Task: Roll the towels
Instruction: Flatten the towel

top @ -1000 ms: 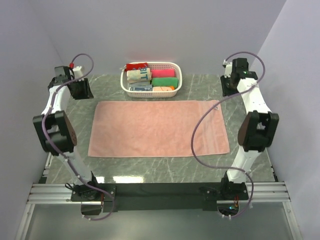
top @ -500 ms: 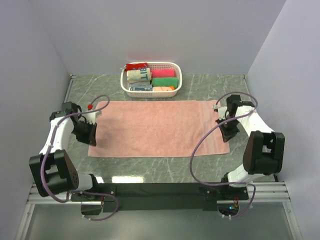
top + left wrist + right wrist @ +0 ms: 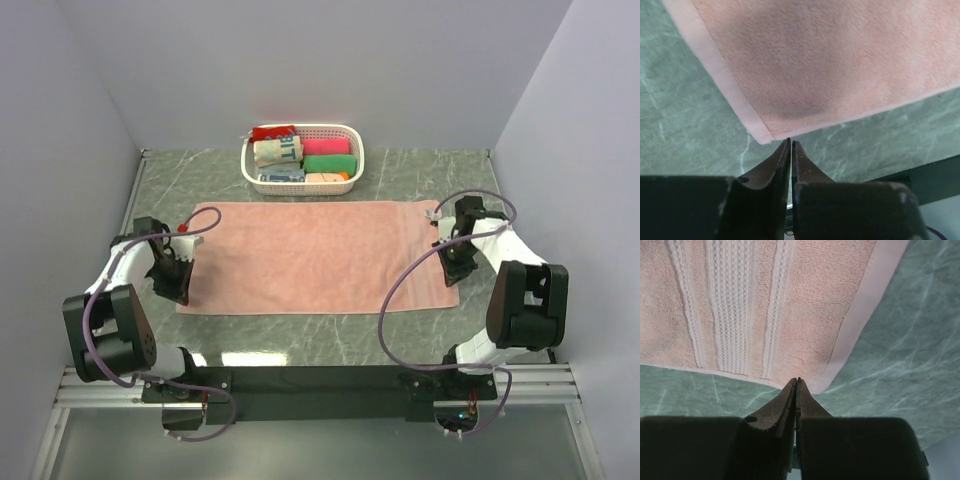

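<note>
The salmon towel (image 3: pixel 318 257) is lying flat across the middle of the top view, just below the white basket (image 3: pixel 358 157). The left gripper (image 3: pixel 790 142) is sitting pinched together just beside the towel's lower-left corner, and the right gripper (image 3: pixel 797 381) is doing likewise at the lower-right hem (neither is holding anything). Rolling looks not yet begun. Next, the jaws need opening and lowering to pinch those corners.

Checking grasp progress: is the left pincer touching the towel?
Cannot tell. Left wrist view: the shut left pincer ends right at the towel edge, with neither contact nor gap plain.
</note>
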Motion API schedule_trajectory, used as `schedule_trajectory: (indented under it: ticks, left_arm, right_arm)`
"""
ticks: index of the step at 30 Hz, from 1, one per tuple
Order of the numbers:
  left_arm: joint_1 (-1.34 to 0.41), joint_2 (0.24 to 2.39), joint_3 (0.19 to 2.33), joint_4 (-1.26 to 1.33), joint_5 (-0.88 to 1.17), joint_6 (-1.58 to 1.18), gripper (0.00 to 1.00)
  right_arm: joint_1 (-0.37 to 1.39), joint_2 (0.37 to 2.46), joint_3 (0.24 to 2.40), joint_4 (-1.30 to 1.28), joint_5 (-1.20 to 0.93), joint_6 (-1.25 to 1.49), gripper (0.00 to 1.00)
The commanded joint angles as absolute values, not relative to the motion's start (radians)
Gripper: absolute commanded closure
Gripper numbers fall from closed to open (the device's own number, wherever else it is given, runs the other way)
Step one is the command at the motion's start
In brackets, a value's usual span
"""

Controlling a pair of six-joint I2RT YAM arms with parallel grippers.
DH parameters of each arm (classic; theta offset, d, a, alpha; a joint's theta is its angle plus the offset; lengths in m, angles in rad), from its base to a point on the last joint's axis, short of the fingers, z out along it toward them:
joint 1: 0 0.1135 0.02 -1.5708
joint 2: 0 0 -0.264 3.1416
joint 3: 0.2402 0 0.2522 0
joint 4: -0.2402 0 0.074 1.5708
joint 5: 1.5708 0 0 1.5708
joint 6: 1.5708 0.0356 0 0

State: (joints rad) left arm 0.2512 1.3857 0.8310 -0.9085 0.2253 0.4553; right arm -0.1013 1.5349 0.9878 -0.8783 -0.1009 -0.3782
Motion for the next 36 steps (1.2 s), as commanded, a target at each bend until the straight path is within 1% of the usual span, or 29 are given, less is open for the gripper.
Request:
schedule_trajectory:
  ticks: [1, 7, 12, 16, 20, 28, 36]
  left_arm:
    - [0.253, 1.391, 0.847, -0.867, 0.207, 0.428, 0.89]
    - [0.252, 1.384, 0.899, -0.926, 0.225, 0.417, 0.89]
    - [0.252, 1.364, 0.850, -0.931, 0.221, 0.434, 0.87]
    - [0.253, 1.364, 0.827, -0.934, 0.235, 0.446, 0.87]
    - [0.253, 1.377, 0.816, -0.937, 0.247, 0.477, 0.86]
    - [0.253, 1.431, 0.859, -0.933, 0.268, 0.471, 0.87]
    - [0.259, 1.555, 0.842, -0.802, 0.158, 0.433, 0.90]
  right_arm:
    - [-0.106, 1.554, 1.002, -0.864, -0.137, -0.373, 0.94]
    - [-0.107, 1.526, 0.950, -0.864, -0.091, -0.419, 0.95]
    - [-0.109, 1.588, 0.901, -0.819, -0.023, -0.434, 0.95]
    - [-0.107, 1.617, 0.848, -0.726, 0.060, -0.426, 0.96]
    - [-0.107, 1.635, 0.825, -0.709, 0.054, -0.416, 0.97]
    - [-0.107, 1.635, 0.848, -0.739, 0.025, -0.397, 0.98]
    - [-0.107, 1.652, 0.857, -0.741, 0.031, -0.394, 0.99]
